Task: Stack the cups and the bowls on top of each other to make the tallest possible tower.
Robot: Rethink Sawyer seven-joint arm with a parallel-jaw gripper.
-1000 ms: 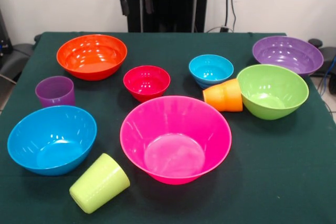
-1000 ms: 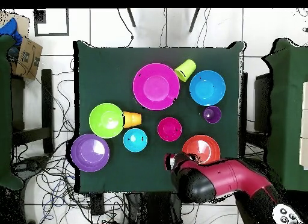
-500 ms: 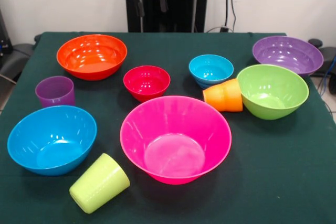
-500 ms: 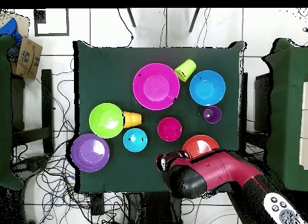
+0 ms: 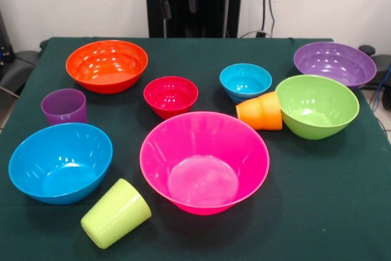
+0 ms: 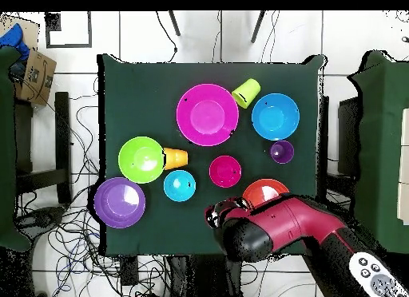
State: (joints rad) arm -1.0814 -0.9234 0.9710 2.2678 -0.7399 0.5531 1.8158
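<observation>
My gripper (image 5: pixel 178 1) hangs open and empty above the table's far edge, behind the small red bowl (image 5: pixel 170 96); from above the gripper (image 6: pixel 217 215) sits beside the big orange bowl (image 6: pixel 260 188), which my arm partly covers. The pink bowl (image 5: pixel 204 161) stands front centre and the blue bowl (image 5: pixel 60 161) front left. At the right are the green bowl (image 5: pixel 316 106), purple bowl (image 5: pixel 334 63) and small light blue bowl (image 5: pixel 245 81). The purple cup (image 5: pixel 63 106) stands upright. The orange cup (image 5: pixel 260 111) and lime cup (image 5: pixel 116 213) lie on their sides. No tower shows; every piece rests singly.
The dark green tablecloth (image 5: pixel 324 200) covers the table to its edges. A cardboard box (image 6: pixel 36 77) and cables lie on the floor beside the table. Green-covered tables stand at both sides.
My gripper has shifted sideways along the table's far edge, toward the spot behind the red bowl. The cups and bowls have not moved.
</observation>
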